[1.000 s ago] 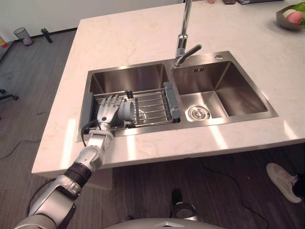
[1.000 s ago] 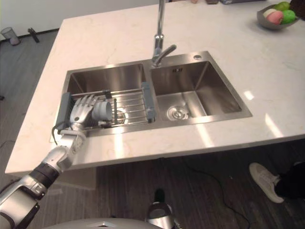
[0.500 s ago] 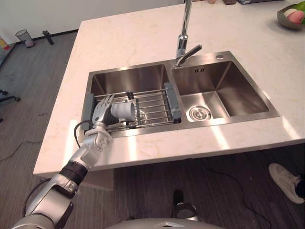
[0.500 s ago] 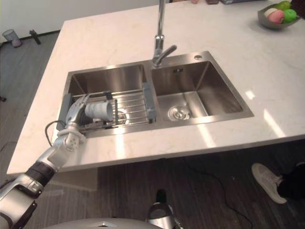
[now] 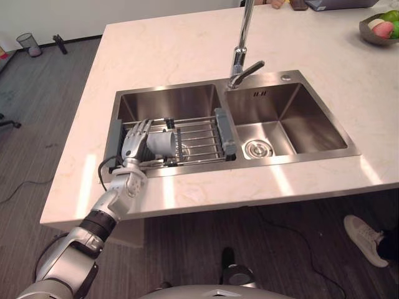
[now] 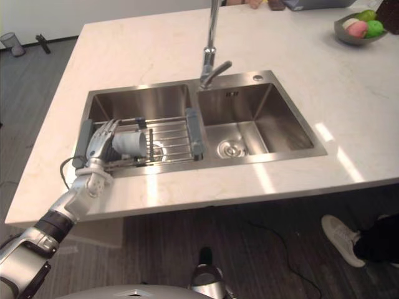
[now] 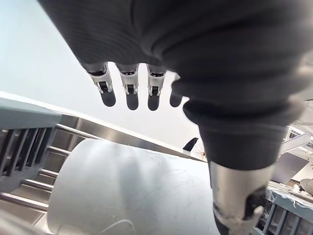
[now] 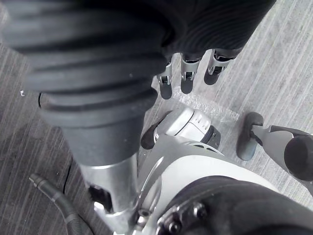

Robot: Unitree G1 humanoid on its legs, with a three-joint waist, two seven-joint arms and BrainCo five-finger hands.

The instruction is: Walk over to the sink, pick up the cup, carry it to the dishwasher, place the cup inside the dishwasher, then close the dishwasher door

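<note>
A grey cup (image 5: 164, 144) lies on its side on the wire rack (image 5: 201, 139) that spans the left basin of the steel sink (image 5: 168, 103). My left hand (image 5: 133, 145) is at the cup's left end, open, fingers straight over the top and thumb apart. In the left wrist view the cup (image 7: 127, 191) lies just under the straight fingers (image 7: 128, 94), with the thumb (image 7: 239, 196) beside it. My right hand (image 8: 188, 73) hangs open over the floor.
The faucet (image 5: 240, 53) rises between the two basins; the right basin (image 5: 293, 118) has a drain. A fruit bowl (image 5: 378, 28) stands at the counter's far right. A person's shoe (image 5: 365, 232) is on the floor at the lower right, a small bin (image 5: 28, 43) at the far left.
My left hand has turned from lying across the cup's base to the cup's left end, fingers over it. The cup stays on the rack. The camera has shifted slightly.
</note>
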